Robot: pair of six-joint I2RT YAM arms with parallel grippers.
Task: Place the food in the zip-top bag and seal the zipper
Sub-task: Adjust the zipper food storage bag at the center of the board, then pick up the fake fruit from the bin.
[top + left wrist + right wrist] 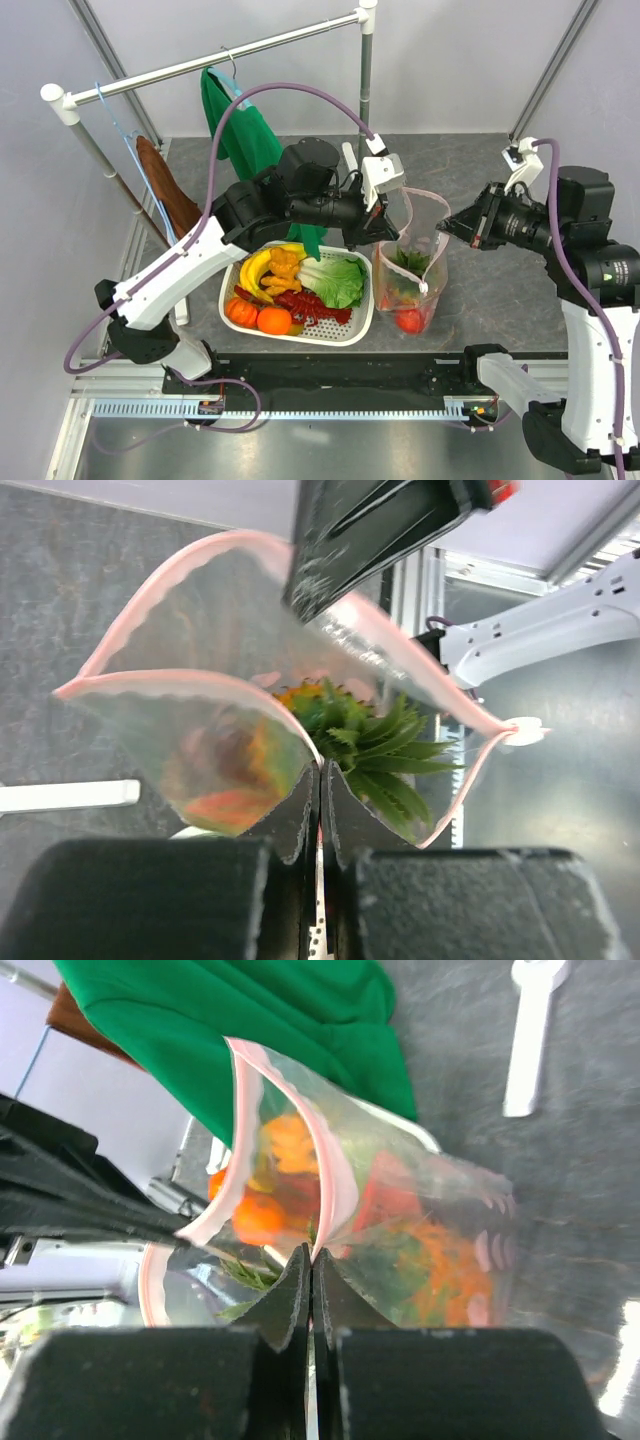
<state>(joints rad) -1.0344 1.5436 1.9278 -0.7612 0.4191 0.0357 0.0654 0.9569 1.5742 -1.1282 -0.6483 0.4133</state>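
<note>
Zip-top bag [428, 238] upright, mouth upward

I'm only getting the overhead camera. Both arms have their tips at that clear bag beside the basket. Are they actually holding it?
Observer: Yes. The left wrist camera shows the left gripper with its jaws shut on the pink zipper at one side of the mouth.
Visitor: And the other arm?
Observer: Its own camera shows the right gripper with its jaws shut on the pink strip at the opposite side.
Visitor: What's the green stuff inside?
Observer: Looking into the zip-top bag from the left wrist, I see spiky green leaves on a yellow-orange fruit. It's probably a toy pineapple.
</note>
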